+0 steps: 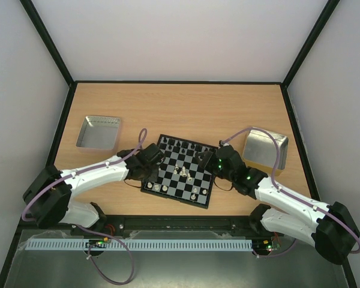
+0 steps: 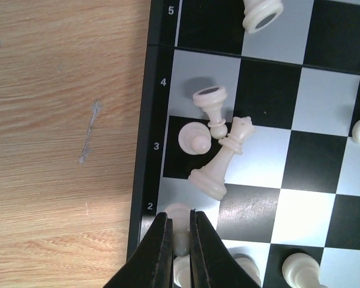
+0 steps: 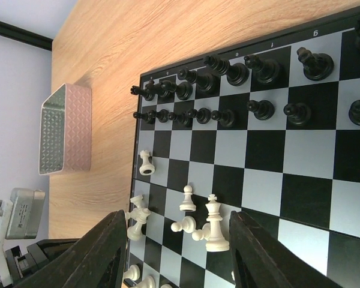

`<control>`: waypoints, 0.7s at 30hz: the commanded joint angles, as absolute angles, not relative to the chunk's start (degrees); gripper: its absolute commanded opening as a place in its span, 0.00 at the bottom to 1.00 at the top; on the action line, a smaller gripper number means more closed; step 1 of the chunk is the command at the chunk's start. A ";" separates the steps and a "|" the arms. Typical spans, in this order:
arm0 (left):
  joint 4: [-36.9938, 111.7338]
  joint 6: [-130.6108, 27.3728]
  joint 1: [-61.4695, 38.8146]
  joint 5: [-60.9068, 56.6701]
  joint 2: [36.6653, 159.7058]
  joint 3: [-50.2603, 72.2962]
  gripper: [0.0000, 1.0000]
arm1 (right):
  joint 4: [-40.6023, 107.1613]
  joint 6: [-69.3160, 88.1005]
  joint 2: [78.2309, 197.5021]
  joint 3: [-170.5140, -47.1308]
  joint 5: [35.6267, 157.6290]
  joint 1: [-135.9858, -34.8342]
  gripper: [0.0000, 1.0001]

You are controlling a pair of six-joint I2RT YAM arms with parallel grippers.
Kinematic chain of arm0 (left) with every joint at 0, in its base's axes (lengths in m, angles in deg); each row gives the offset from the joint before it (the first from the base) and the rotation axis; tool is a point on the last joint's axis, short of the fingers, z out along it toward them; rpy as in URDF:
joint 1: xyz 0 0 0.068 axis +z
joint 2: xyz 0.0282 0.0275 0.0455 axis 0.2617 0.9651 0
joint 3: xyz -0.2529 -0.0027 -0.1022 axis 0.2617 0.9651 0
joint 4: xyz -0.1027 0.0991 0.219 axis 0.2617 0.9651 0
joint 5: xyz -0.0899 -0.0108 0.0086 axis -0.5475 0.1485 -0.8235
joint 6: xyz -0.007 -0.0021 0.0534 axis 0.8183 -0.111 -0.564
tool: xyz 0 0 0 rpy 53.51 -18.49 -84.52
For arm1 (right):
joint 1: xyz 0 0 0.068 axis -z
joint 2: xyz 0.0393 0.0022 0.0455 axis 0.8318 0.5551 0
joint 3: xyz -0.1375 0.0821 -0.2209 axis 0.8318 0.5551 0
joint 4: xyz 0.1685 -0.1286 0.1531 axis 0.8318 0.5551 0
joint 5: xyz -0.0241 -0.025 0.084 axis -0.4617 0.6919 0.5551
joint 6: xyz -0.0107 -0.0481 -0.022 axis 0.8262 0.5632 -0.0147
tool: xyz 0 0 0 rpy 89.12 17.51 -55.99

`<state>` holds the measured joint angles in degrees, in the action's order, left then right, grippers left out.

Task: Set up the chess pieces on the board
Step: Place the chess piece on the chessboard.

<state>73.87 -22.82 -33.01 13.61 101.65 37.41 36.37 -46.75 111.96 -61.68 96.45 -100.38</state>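
Two black fingers of the left gripper [image 2: 179,215] are pressed almost together at the bottom edge of the left wrist view, over a cream pawn [image 2: 177,223] at the edge of the board [image 2: 264,90]. Whether they pinch it I cannot tell. Just above lies a cluster of cream chess pieces [image 2: 219,162], at least two toppled. The right gripper [image 3: 177,216] is released, fingers wide apart, with a cream crowned piece [image 3: 215,227] lying on its side between them, low in its view. Black chessmen [image 3: 228,72] fill two rows toward the top. From above, the board sits mid-frame, with a metal tray [image 1: 99,132] at upper left and a second tray [image 1: 265,149] at right.
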 commanded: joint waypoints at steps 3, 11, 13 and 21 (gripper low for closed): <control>75.98 -23.21 -32.19 12.67 101.90 38.82 0.05 | 36.90 -46.33 111.80 -60.79 94.82 -100.22 0.47; 72.63 -24.37 -32.01 10.68 104.11 38.98 0.07 | 36.90 -46.19 112.06 -60.61 94.77 -100.20 0.47; 72.10 -24.53 -31.90 10.35 104.89 38.77 0.07 | 36.82 -46.20 112.07 -60.57 94.82 -100.18 0.46; 72.01 -25.13 -31.85 9.82 105.58 38.28 0.22 | 36.91 -46.26 112.06 -60.49 94.78 -100.21 0.47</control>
<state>71.48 -24.44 -32.14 10.66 104.73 38.44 36.37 -46.73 111.96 -61.50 96.43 -100.38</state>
